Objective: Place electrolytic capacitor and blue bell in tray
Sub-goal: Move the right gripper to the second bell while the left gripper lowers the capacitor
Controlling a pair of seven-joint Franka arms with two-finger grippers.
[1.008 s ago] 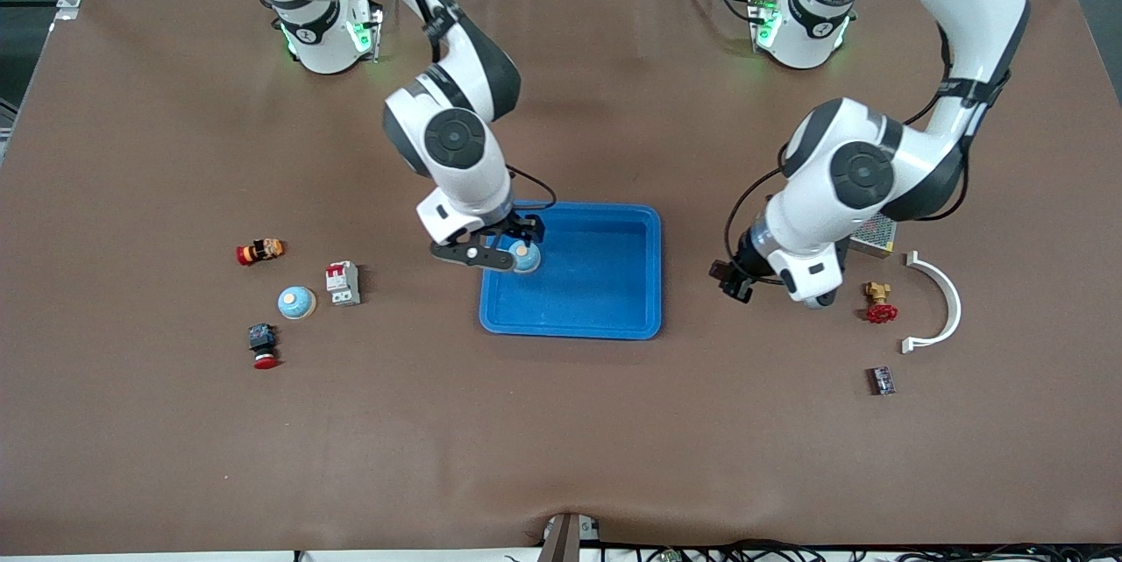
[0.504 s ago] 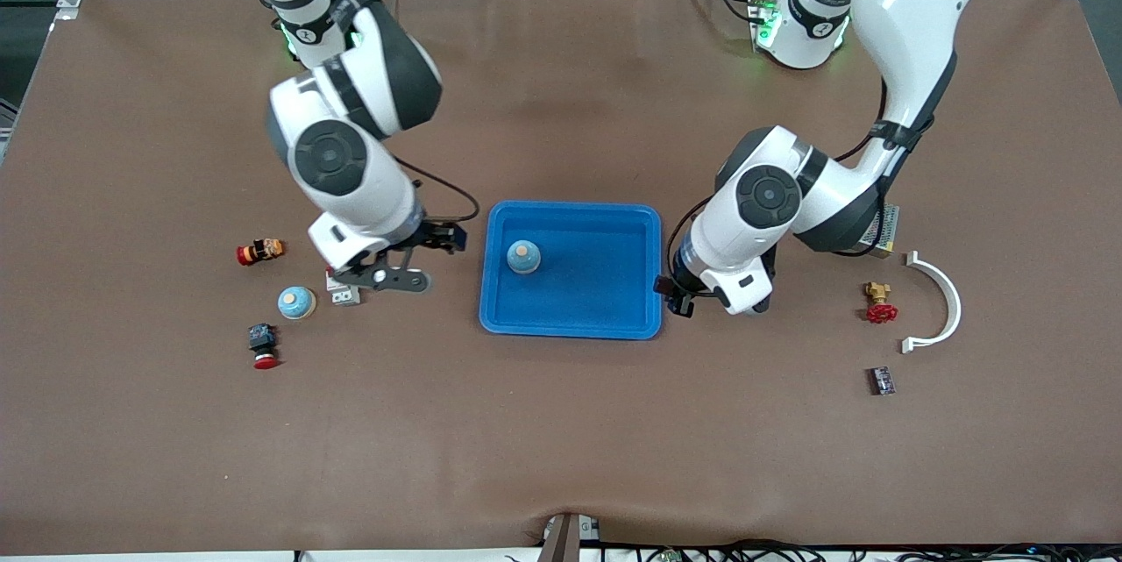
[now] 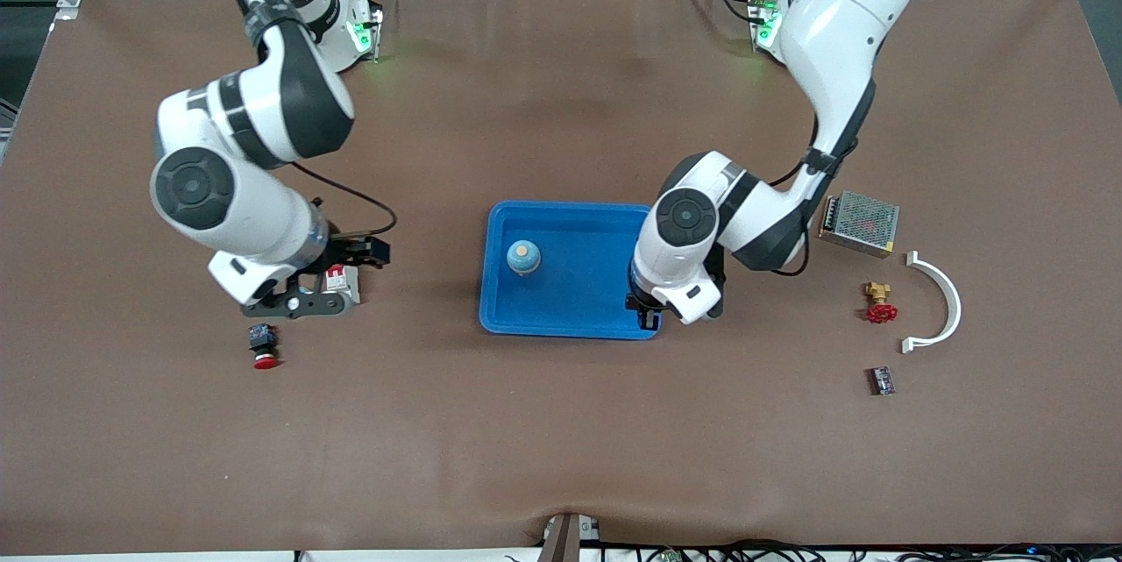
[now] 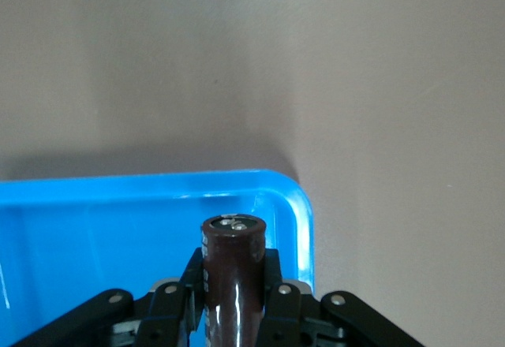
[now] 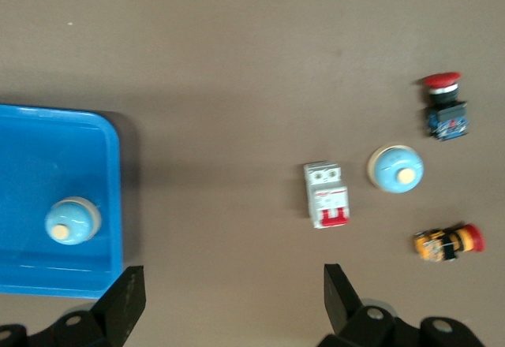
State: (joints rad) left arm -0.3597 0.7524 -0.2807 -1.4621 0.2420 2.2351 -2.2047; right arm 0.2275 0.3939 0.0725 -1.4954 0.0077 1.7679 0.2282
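Note:
The blue tray (image 3: 570, 330) lies mid-table. A blue bell (image 3: 523, 257) with a tan knob stands in it, at the end toward the right arm; it also shows in the right wrist view, bell (image 5: 71, 221) in tray (image 5: 47, 142). My left gripper (image 3: 644, 303) hangs over the tray's corner toward the left arm's end. It is shut on a dark brown electrolytic capacitor (image 4: 233, 240), above the tray rim (image 4: 304, 221). My right gripper (image 3: 298, 305) is open and empty (image 5: 233, 280), over bare table between the tray and the small parts.
Under the right arm lie a white and red circuit breaker (image 5: 326, 195), a second blue bell (image 5: 396, 168), a red pushbutton (image 3: 263, 345) and an orange and red part (image 5: 447, 241). A mesh power supply (image 3: 861, 222), brass valve (image 3: 879, 303), white bracket (image 3: 942, 299) and dark chip (image 3: 881, 380) lie toward the left arm's end.
The right gripper let go of the bell in the tray and swung away toward its own end of the table. The left gripper carried the capacitor over the tray's corner.

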